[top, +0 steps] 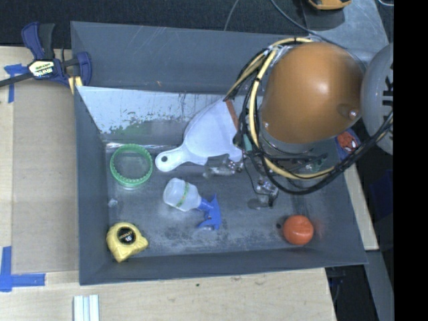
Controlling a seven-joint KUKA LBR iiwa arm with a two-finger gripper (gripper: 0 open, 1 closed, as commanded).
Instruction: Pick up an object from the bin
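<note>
My gripper (244, 182) hangs under the orange dome in the middle right of the bin. Its two metal fingertips (224, 169) stand apart, open, with bare bin floor between them. A white dustpan (207, 139) lies just up and left of it, and the left fingertip is close under the dustpan's lower rim. A small blue plastic piece (210, 214) lies below and to the left. That piece is the spray head of a small whitish bottle (179, 194) on its side. An orange ball (297, 229) rests near the front right wall.
A green ring (132, 164) lies at the left of the bin and a yellow tape measure (126, 240) sits in the front left corner. The arm's dome and cables cover the right rear part of the bin.
</note>
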